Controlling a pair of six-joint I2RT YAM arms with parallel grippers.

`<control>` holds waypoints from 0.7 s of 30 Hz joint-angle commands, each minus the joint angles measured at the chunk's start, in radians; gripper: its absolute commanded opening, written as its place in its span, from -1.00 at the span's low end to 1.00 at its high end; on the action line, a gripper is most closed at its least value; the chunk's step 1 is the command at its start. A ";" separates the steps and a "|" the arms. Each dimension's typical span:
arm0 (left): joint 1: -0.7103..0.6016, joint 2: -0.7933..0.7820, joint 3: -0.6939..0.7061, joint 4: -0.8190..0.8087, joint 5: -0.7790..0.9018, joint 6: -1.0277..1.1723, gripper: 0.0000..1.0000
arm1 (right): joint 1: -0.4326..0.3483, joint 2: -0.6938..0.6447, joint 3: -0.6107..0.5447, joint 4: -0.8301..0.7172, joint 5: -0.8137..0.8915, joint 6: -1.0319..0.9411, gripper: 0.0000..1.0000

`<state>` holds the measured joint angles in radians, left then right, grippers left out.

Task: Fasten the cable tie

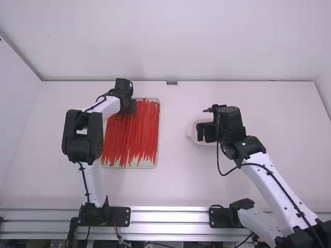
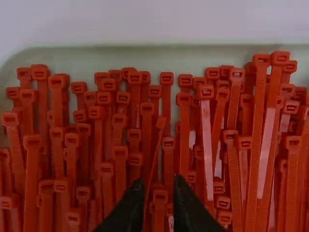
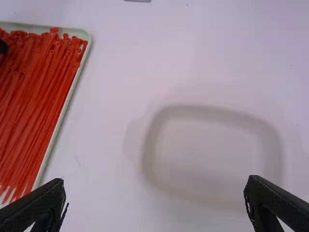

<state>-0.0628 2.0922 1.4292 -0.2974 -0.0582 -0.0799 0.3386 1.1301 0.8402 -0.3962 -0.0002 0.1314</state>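
STEP: pick 1 tie | left gripper (image 2: 158, 186): down among the ties (image 2: 101, 145) on the tray (image 2: 87, 58), heads just ahead of it; grip cannot be told | right gripper (image 3: 154, 184): wide open, dish (image 3: 212, 140) just under it | HOW (judged): take 1 strap only, lift straight, shed any riders.

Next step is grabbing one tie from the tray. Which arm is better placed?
Left. The left gripper sits over the red cable ties in the tray, fingers either side of one. The right gripper hangs open over the white dish.
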 commanded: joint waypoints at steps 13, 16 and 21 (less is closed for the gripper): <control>-0.008 0.004 -0.104 0.082 -0.011 -0.024 -0.60 | 0.003 0.007 0.036 -0.005 0.001 0.002 0.96; -0.008 0.004 -0.124 0.112 -0.011 -0.025 -0.61 | 0.001 0.007 0.036 -0.005 0.001 0.003 0.96; -0.008 0.004 -0.145 0.138 -0.011 -0.025 -0.72 | 0.001 0.007 0.036 -0.005 0.000 0.002 0.96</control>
<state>-0.0628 2.0922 1.3022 -0.1577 -0.0582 -0.0978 0.3386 1.1301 0.8406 -0.3996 -0.0013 0.1322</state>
